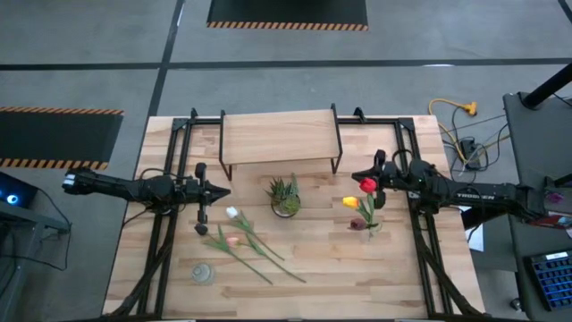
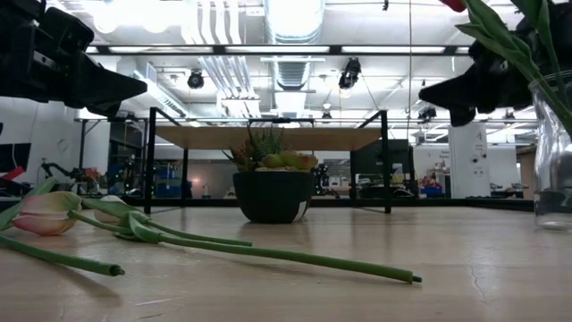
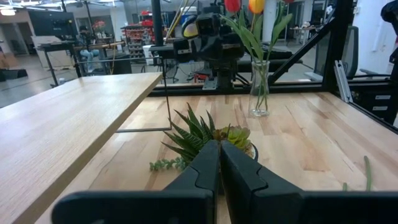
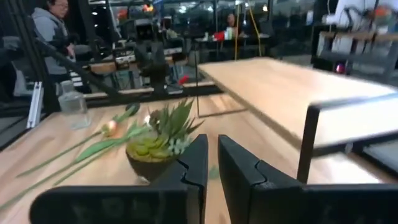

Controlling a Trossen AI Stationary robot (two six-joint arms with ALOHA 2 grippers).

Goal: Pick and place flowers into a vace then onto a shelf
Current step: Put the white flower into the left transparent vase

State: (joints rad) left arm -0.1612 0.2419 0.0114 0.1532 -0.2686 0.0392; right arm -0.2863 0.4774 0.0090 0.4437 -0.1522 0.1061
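Observation:
Two tulips, white [image 1: 232, 213] and pink [image 1: 234, 240], lie flat on the table with their long green stems [image 2: 268, 253] pointing toward its near right. Red [image 1: 367, 185], yellow [image 1: 350, 202] and maroon [image 1: 357, 224] tulips stand with their stems in a clear glass vase [image 3: 259, 93] on the table's right. The light-wood shelf [image 1: 280, 139] on black legs stands at the far middle. My left gripper [image 1: 225, 190] hovers shut just left of the lying tulips' heads. My right gripper [image 1: 355, 176] hovers shut beside the red tulip, on its left.
A small spiky potted plant [image 1: 284, 197] stands between the two grippers, in front of the shelf. A small clear glass vessel [image 1: 203, 273] sits near the table's near left. Bare wood lies along the near edge on the right. A person [image 4: 53, 25] stands beyond the table.

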